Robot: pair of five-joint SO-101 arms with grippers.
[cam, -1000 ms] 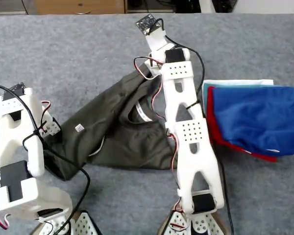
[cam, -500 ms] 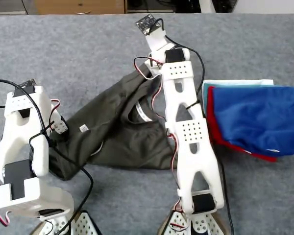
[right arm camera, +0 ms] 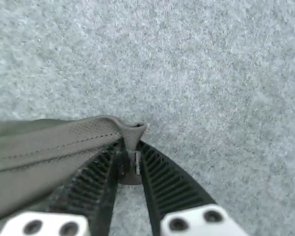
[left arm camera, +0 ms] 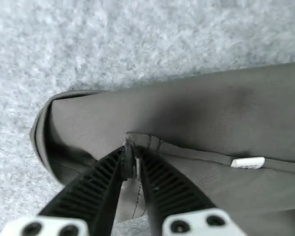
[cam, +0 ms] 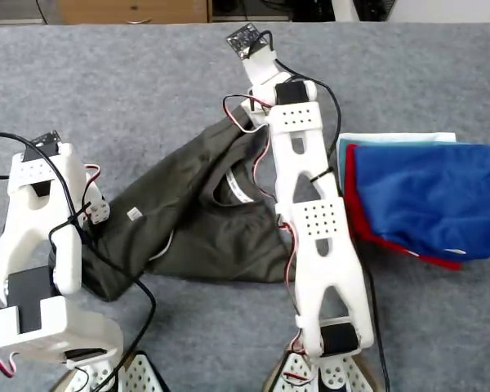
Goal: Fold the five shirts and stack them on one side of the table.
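An olive-grey shirt point(cam: 192, 216) lies crumpled across the middle of the grey table, its collar showing near the centre. My left gripper point(left arm camera: 132, 164) is shut on a hem edge of the olive shirt point(left arm camera: 201, 123) at its near-left end, beside a small white tag point(left arm camera: 248, 162). My right gripper point(right arm camera: 131, 162) is shut on a far corner of the olive shirt point(right arm camera: 54, 142); in the high view that arm point(cam: 306, 180) stretches over the shirt's right side. A stack of folded shirts point(cam: 425, 200), blue on top of red and pale ones, sits at the right edge.
Grey carpet-like table covering point(cam: 131, 90) spreads open at the far left and far right. The left arm's body point(cam: 37, 261) stands at the near-left corner with cables trailing. A wooden cabinet point(cam: 131, 10) lies beyond the far edge.
The left gripper closed on the shirt's near-left hem. The right arm and the folded stack stayed still.
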